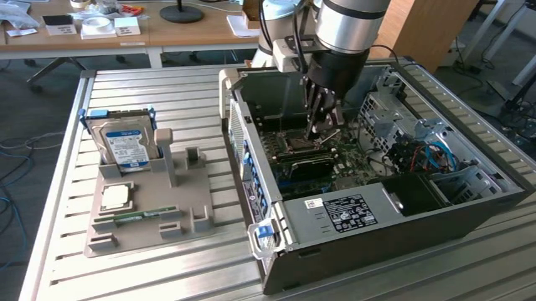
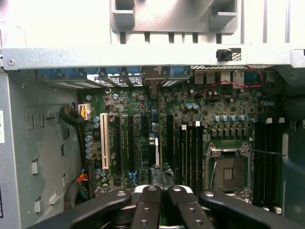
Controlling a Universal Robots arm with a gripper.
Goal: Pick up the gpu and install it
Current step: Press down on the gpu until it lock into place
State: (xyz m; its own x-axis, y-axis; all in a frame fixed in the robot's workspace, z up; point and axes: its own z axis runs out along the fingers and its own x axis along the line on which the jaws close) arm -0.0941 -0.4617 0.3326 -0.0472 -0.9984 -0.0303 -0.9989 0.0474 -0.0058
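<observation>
My gripper (image 1: 321,135) reaches straight down into the open computer case (image 1: 377,216), just over the motherboard (image 1: 356,164) beside the CPU socket (image 1: 300,145). In the wrist view the fingers (image 2: 148,202) are drawn together, and their taped tips (image 2: 162,175) are clear of a thin card seen edge-on. That card is the gpu (image 2: 155,149). It stands upright among the long black expansion slots (image 2: 127,143), and its pale metal end (image 2: 151,88) lies against the case's rear wall. Whether it is seated in a slot cannot be told.
On the exterior view's left, a beige stand (image 1: 147,235) holds a blue-labelled hard drive (image 1: 125,147), a CPU chip (image 1: 115,197) and a green RAM stick (image 1: 142,216). Drive cages and cables (image 1: 418,153) crowd the case's far end. The CPU socket (image 2: 228,169) lies beside the gripper.
</observation>
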